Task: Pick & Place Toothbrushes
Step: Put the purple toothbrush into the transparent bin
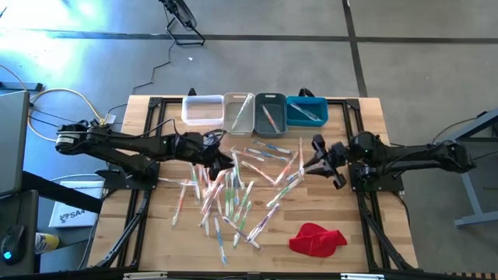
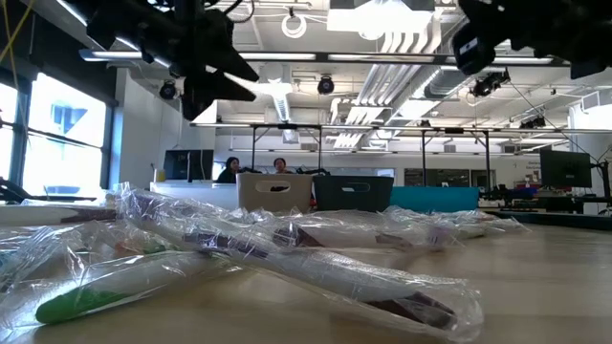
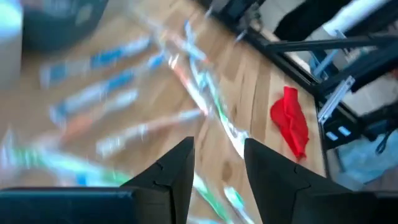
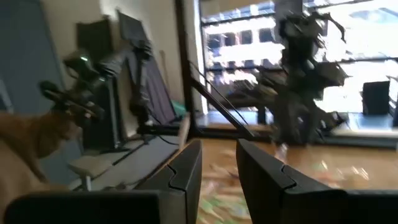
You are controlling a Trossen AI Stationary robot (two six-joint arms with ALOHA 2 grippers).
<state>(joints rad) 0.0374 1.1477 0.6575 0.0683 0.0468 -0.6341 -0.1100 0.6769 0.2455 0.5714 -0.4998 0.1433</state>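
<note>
both pincers above the pile, nothing picked up yet

the toothbrushes (image 1: pixel 237 190) lay scattered in their clear wrappers over the middle of the desk (image 1: pixel 366 225), probably tipped out loose so they could be taken one by one into the bins (image 1: pixel 254 110) lined along the far edge, where a few already rested. the left pincer (image 3: pixel 217 168) hung over the pile with its fingers apart and empty, i think to choose one. the right pincer (image 4: pixel 219 163) was moving at the pile's right side, fingers a little apart, holding nothing. the red cloth (image 1: pixel 317 239) lay apart, near the front.
</note>
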